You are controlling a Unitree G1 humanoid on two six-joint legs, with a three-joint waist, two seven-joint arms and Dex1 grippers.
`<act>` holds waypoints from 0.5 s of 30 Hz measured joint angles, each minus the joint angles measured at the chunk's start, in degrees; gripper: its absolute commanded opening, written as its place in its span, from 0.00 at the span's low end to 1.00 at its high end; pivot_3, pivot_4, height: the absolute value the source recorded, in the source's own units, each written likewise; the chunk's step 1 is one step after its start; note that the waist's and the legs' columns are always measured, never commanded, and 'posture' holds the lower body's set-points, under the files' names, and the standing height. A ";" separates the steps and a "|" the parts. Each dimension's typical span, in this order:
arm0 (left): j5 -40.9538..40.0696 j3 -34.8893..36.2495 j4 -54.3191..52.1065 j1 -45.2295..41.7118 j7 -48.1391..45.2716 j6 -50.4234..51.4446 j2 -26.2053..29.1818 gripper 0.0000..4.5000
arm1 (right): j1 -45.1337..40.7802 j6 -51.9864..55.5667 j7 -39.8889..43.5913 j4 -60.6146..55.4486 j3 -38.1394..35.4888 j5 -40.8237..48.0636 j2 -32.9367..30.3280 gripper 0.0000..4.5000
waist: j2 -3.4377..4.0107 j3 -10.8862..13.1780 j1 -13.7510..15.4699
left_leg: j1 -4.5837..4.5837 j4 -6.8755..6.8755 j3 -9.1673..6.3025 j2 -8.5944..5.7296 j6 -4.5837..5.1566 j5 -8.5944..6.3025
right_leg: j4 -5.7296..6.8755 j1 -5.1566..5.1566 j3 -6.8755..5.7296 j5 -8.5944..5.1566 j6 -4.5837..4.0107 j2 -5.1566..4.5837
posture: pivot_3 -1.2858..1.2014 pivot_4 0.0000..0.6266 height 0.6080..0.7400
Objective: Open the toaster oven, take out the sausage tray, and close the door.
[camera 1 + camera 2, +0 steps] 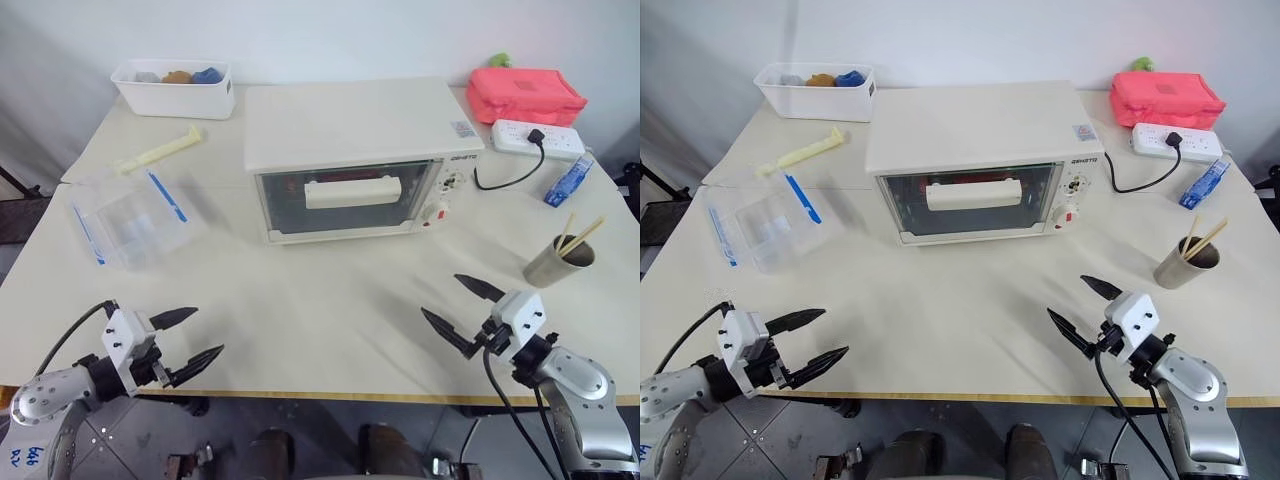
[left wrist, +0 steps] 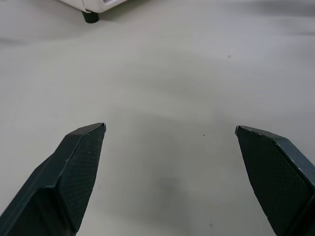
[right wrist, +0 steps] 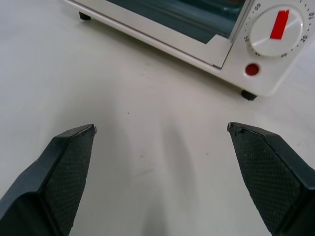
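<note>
Left gripper (image 1: pixel 191 337) lower left, right gripper (image 1: pixel 462 305) lower right, both spread wide, empty, hovering over table (image 1: pixel 320 310) front edge. Toaster oven (image 1: pixel 352 160) upper centre, door (image 1: pixel 345 200) shut. Sausage tray hard to make out behind glass.

Toaster oven (image 1: pixel 350 150) centred on table (image 1: pixel 320 320)

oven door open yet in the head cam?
No. The door sits shut and flush against the front of the toaster oven, with its bar handle horizontal across the glass.
</note>
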 measured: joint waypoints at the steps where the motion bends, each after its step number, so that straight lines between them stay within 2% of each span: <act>1: -0.01 0.00 0.01 0.00 -0.14 0.23 0.28 1.00 | 0.00 -0.06 0.14 0.18 0.00 0.11 0.00 1.00 | 0.00 0.00 -0.01 | 0.00 0.00 0.00 0.00 0.00 0.00 | 0.00 0.00 0.00 0.00 0.00 0.00 | 0.52 0.24 1.00; 4: -0.70 0.11 0.01 -0.75 -0.05 1.26 0.67 1.00 | -0.01 0.54 1.67 0.42 0.00 2.02 -0.21 1.00 | 0.00 0.00 0.00 | 0.00 0.00 0.00 0.03 0.00 0.00 | 0.00 0.00 0.00 0.00 0.00 -0.01 | 0.52 0.24 1.00; 10: -12.89 4.07 0.32 -7.01 0.74 11.52 0.64 1.00 | -1.43 10.65 3.57 -8.85 0.47 11.21 -1.84 1.00 | 0.01 0.00 -0.01 | -0.01 0.05 -0.05 0.10 -0.01 0.00 | 0.17 0.00 -0.02 0.00 0.00 0.00 | 0.52 0.24 1.00; 15: -16.02 3.11 4.61 -19.99 -1.47 11.78 0.31 1.00 | -17.21 24.97 -1.43 -13.92 3.11 19.93 -2.03 1.00 | 0.04 0.02 -0.15 | 0.02 0.23 -0.05 0.11 -0.08 0.04 | 0.18 -0.03 -0.05 0.03 -0.05 0.04 | 0.52 0.24 1.00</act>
